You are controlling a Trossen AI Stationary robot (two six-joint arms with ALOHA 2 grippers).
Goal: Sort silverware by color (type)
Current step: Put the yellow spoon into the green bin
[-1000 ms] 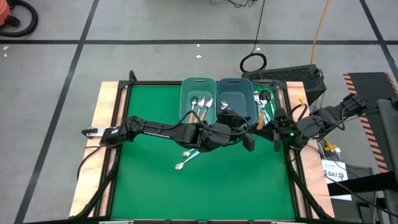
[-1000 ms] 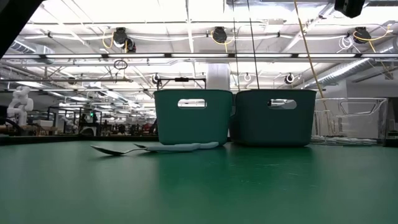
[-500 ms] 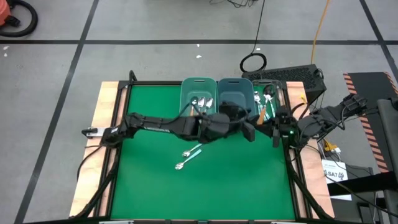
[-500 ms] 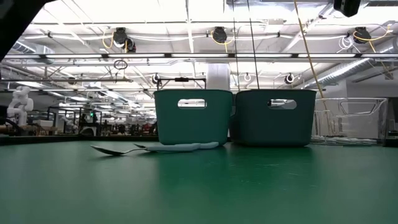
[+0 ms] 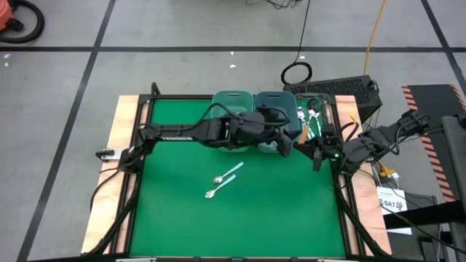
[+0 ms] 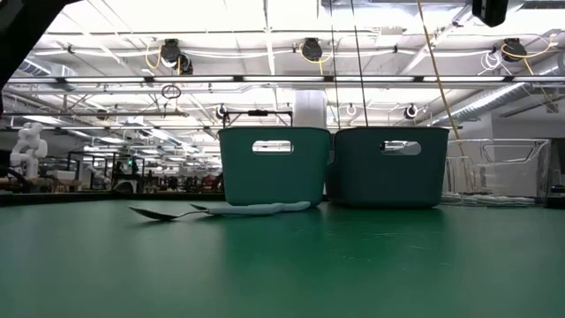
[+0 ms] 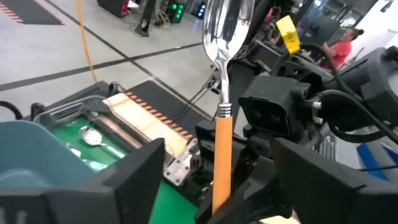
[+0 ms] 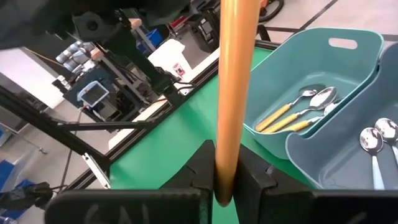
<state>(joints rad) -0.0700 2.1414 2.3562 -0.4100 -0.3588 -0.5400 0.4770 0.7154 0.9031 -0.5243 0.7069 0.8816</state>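
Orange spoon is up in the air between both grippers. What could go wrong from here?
1. The right gripper is shut on the handle end of the orange spoon, while the left gripper stands open on either side of it. If the right lets go first, the spoon likely drops.
2. The left arm stretches over the teal bins; a low move could nudge them.

L gripper point(image 5: 285, 148) wide open; R gripper point(image 5: 314, 161) clamped shut.

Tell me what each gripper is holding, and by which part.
The right gripper holds an orange-handled spoon, pinched near the end of its handle. The left gripper is open and holds nothing.
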